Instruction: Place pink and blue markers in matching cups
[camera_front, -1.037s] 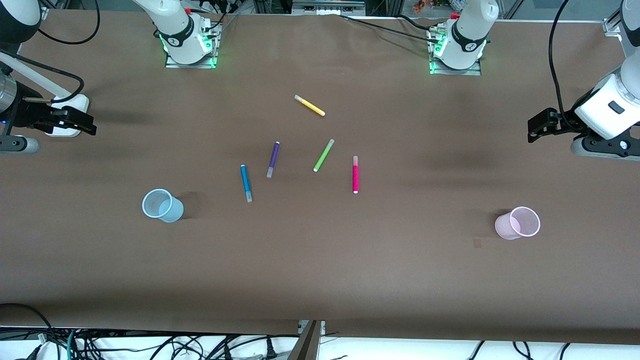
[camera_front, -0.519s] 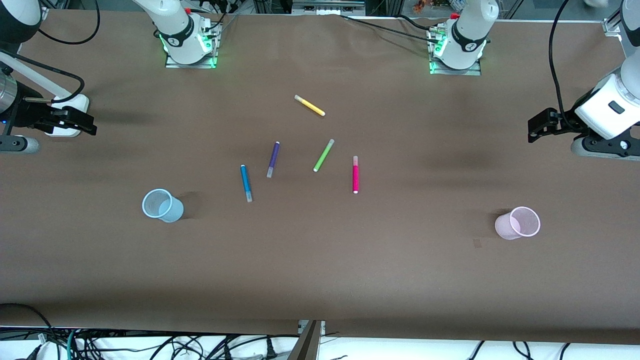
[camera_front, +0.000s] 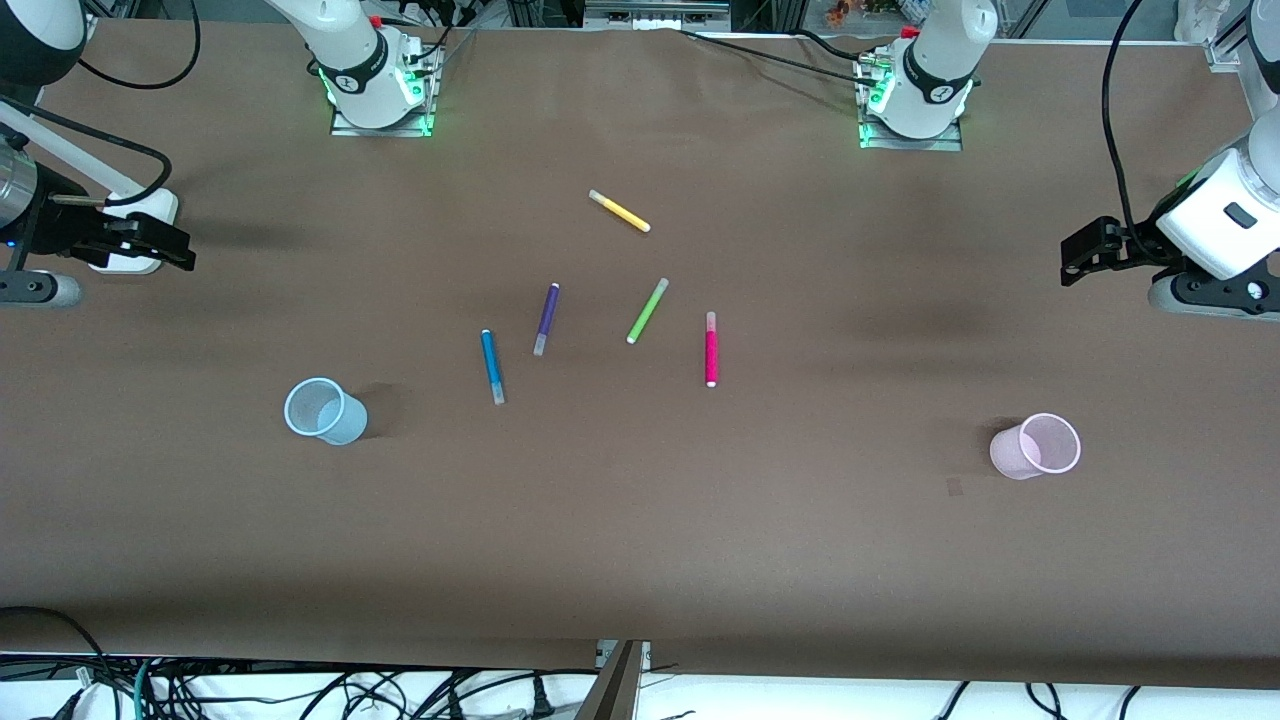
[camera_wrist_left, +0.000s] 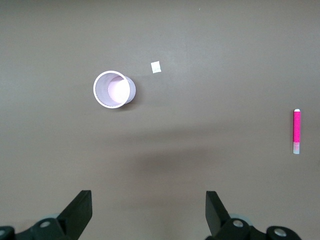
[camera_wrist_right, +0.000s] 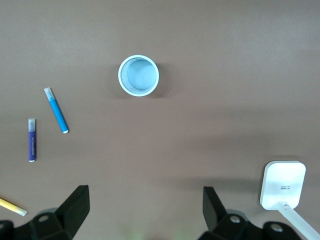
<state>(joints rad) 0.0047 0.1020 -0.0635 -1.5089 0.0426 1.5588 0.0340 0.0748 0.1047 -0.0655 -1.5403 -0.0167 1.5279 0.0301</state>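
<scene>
The pink marker (camera_front: 711, 349) lies on the table's middle; it also shows in the left wrist view (camera_wrist_left: 296, 132). The blue marker (camera_front: 492, 366) lies toward the right arm's end, also in the right wrist view (camera_wrist_right: 56, 110). The light blue cup (camera_front: 324, 411) stands upright nearer the front camera, seen from above in the right wrist view (camera_wrist_right: 138, 75). The light pink cup (camera_front: 1038, 445) stands toward the left arm's end, also in the left wrist view (camera_wrist_left: 114, 89). My left gripper (camera_front: 1078, 258) is open and empty, up at the table's end. My right gripper (camera_front: 172, 250) is open and empty at its end.
A dark purple pen (camera_front: 546, 318), a green pen (camera_front: 647, 311) and a yellow pen (camera_front: 620, 211) lie among the markers. A flat white plate with a bar sits under the right gripper. A small paper scrap (camera_wrist_left: 156, 67) lies beside the pink cup.
The left arm's hand has not moved. The right arm and all pens and cups have not moved.
</scene>
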